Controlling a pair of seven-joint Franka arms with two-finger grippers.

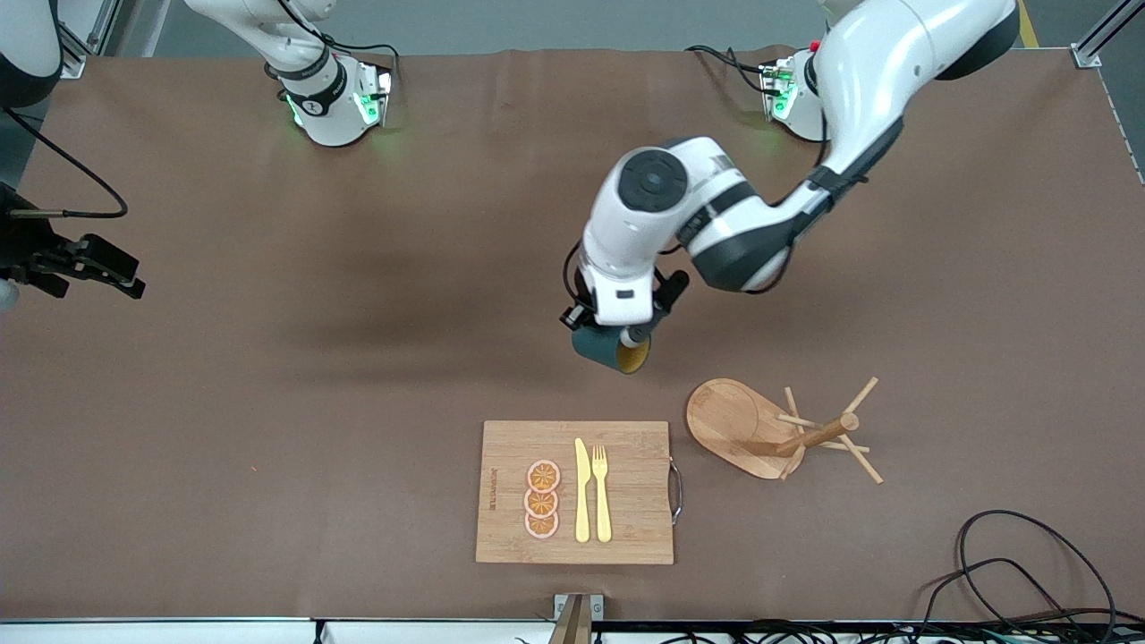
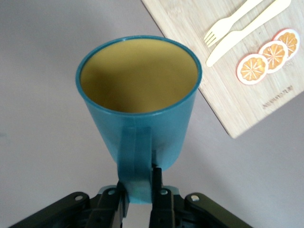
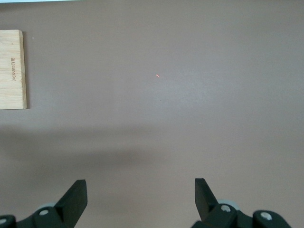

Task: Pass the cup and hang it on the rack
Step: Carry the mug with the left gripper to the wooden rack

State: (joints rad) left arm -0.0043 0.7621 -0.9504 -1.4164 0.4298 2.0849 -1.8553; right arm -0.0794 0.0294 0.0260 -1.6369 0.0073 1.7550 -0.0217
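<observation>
The dark teal cup (image 1: 608, 350) with a mustard-yellow inside hangs in the air over the middle of the table, tipped on its side. My left gripper (image 1: 617, 333) is shut on its loop handle (image 2: 135, 164); the cup's mouth (image 2: 138, 75) faces toward the wrist camera. The wooden rack (image 1: 776, 429) stands on its oval base nearer the front camera, toward the left arm's end, pegs sticking out from its post. My right gripper (image 1: 112, 273) waits open over the right arm's end of the table, nothing between its fingertips (image 3: 78, 194).
A rectangular wooden cutting board (image 1: 626, 501) lies near the front edge, carrying orange slices (image 1: 542, 499), a wooden knife (image 1: 582, 490) and fork (image 1: 601, 492). Black cables (image 1: 1020, 572) coil at the front corner by the left arm's end.
</observation>
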